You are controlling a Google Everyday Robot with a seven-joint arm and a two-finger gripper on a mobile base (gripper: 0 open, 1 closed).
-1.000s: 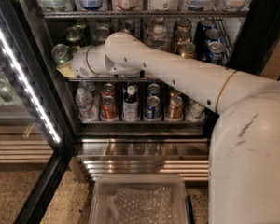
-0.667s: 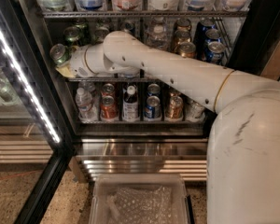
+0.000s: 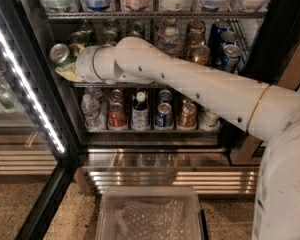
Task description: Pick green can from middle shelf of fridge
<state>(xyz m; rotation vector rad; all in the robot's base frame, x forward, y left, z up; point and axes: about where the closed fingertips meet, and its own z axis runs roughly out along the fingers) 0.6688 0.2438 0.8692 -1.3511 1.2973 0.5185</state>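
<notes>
The fridge is open before me, and my arm reaches across to the left end of the middle shelf. My gripper is there, at the front edge of the rack. My fingers are clamped on the green can — it is tilted, silver top toward the camera, in front of the other cans. I judge the grasp is done. What is left is drawing the can out — clear of the black frame beside it.
</notes>
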